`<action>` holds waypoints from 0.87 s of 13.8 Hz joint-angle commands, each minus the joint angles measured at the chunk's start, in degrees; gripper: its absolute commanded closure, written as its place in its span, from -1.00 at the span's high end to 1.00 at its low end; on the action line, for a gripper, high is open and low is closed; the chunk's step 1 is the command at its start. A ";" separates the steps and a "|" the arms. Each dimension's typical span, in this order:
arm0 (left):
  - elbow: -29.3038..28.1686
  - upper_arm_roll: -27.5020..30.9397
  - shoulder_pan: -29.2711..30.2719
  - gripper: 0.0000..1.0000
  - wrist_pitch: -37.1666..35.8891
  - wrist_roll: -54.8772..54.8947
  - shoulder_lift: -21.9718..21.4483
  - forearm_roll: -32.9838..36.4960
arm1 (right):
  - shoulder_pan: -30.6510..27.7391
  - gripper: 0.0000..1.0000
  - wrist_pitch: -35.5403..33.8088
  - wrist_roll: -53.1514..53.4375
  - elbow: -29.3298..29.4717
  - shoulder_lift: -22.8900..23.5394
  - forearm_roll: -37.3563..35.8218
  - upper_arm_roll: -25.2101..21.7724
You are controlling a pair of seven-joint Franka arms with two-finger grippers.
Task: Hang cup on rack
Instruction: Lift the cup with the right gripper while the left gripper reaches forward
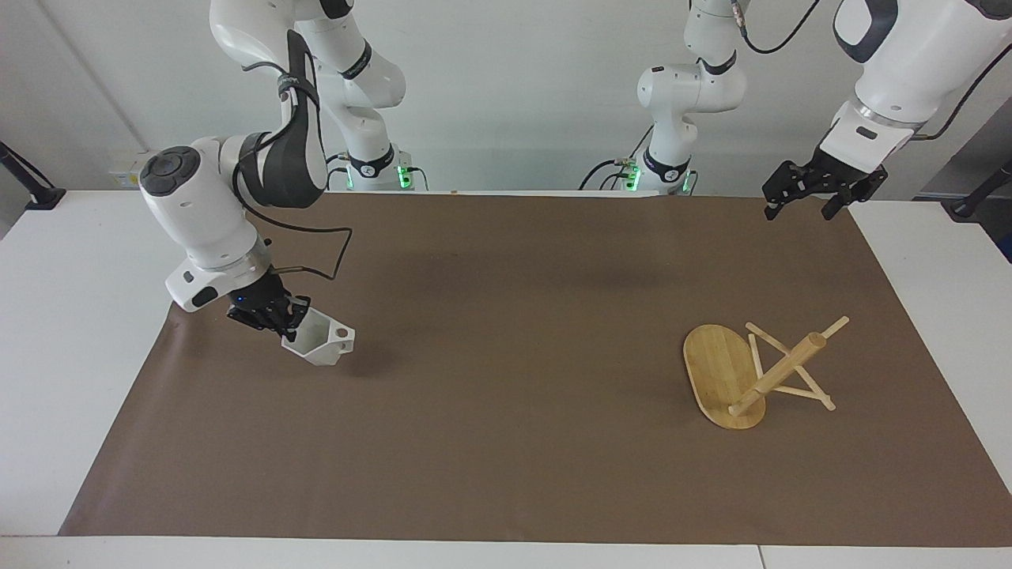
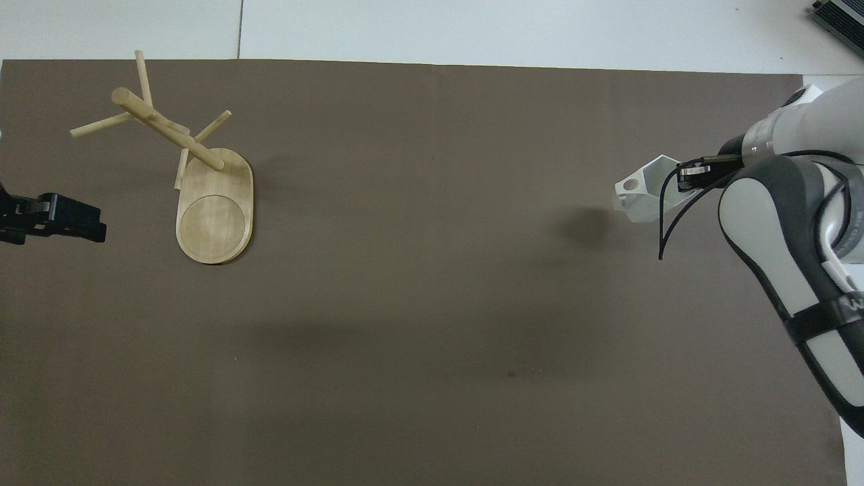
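i have the cup (image 1: 320, 344) pinched by its rim in the right gripper (image 1: 273, 316), one of the fingers inside the mouth and one outside. it hangs tilted, clear of the brown mat (image 1: 506, 442) at the right arm's end of the desk (image 1: 71, 316), its shadow apart from it on the mat. the blocky handle with its round hole points toward the middle of the desk.

the rack (image 1: 755, 371) stands well apart at the left arm's end, upright on its oval base, pegs bare. the left gripper (image 1: 814, 190) waits in the air over the mat's corner at that end, fingers spread, nothing in them.

i judge the step in hand to be the carry: cup lifted, not yet hung. next i'd need to bring it across to the rack, turn the handle hole toward a free peg, line it up and slide it on before letting go. the rim grip looks thin, so i'd go gently.
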 commanded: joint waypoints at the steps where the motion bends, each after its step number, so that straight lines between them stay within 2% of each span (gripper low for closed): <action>1: -4.60 0.04 0.51 1.00 -0.76 -4.23 -3.16 -1.70 | -0.47 -1.00 -5.88 -0.88 4.56 0.11 -0.36 0.10; 4: -9.17 0.22 0.60 1.00 -1.99 -17.03 -5.62 -5.65 | -0.39 -1.00 -14.14 -0.70 11.33 0.03 -0.28 0.54; 7: -10.23 0.31 0.68 1.00 -3.83 -30.13 -6.41 -11.27 | -0.39 -1.00 -15.84 0.17 12.66 -1.20 1.12 2.55; 9: -11.90 0.22 -0.10 1.00 -4.54 -35.35 -7.55 -12.52 | -0.39 -1.00 -15.75 3.58 12.49 -1.82 6.02 3.00; 12: -13.66 -0.22 -0.46 1.00 -2.53 -36.75 -8.44 -14.26 | -0.39 -1.00 -14.78 9.21 11.96 -2.00 16.75 3.88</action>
